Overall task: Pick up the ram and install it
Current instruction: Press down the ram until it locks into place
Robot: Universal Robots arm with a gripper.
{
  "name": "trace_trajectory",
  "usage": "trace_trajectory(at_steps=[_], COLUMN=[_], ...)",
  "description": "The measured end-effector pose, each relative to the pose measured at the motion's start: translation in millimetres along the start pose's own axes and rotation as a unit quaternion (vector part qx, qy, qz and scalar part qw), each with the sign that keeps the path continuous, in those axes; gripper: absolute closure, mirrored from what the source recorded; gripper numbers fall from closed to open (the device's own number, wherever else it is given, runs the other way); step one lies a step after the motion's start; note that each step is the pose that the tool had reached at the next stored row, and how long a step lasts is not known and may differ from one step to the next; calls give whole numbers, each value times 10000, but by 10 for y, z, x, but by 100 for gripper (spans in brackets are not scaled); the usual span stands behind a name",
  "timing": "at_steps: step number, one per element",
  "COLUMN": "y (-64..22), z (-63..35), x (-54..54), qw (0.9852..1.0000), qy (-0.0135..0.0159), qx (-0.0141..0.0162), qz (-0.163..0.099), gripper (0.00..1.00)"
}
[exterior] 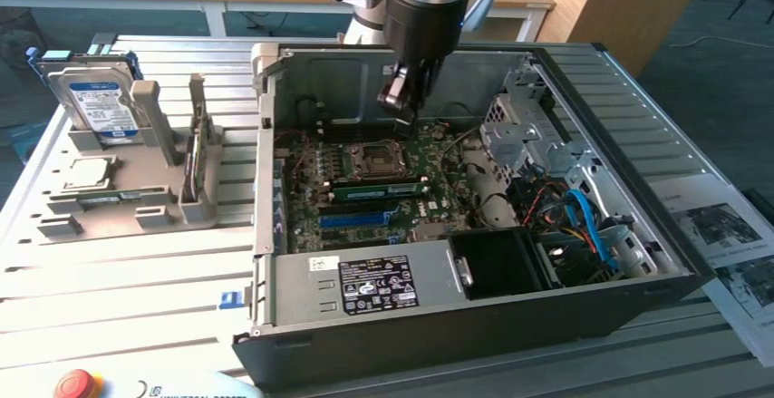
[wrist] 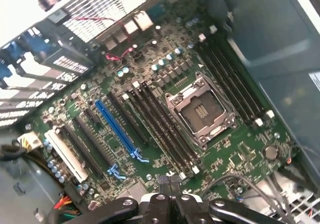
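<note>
My gripper [exterior: 401, 99], fingers pressed together and holding nothing, hangs inside the open computer case [exterior: 629, 235] above the motherboard [wrist: 165, 83]. The ram [exterior: 381, 187] sits seated in its slot beside the processor socket [wrist: 200, 111].

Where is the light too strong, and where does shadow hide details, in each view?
Exterior view: the slatted table is brightly lit, while the inside of the computer case lies in shade. Wrist view: the vented case wall is washed out to white; the motherboard is evenly lit, without glare.
</note>
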State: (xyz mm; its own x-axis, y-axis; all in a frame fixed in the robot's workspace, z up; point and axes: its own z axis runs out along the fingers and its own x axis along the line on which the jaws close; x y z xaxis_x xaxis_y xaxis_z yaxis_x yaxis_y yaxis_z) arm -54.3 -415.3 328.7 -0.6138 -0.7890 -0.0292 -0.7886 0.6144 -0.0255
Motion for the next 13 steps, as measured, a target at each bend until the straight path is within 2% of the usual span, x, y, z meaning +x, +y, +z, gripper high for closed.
trace_trajectory(at_steps=[3, 7, 10, 13], y=[0, 0, 0, 0], z=[0, 0, 0, 0], x=[0, 0, 0, 0], qw=[9997, 9984, 9968, 9945], qy=[6, 15, 21, 27], qx=[7, 17, 24, 31], qz=[246, 563, 803, 1049], gripper=[89, 89, 89, 89])
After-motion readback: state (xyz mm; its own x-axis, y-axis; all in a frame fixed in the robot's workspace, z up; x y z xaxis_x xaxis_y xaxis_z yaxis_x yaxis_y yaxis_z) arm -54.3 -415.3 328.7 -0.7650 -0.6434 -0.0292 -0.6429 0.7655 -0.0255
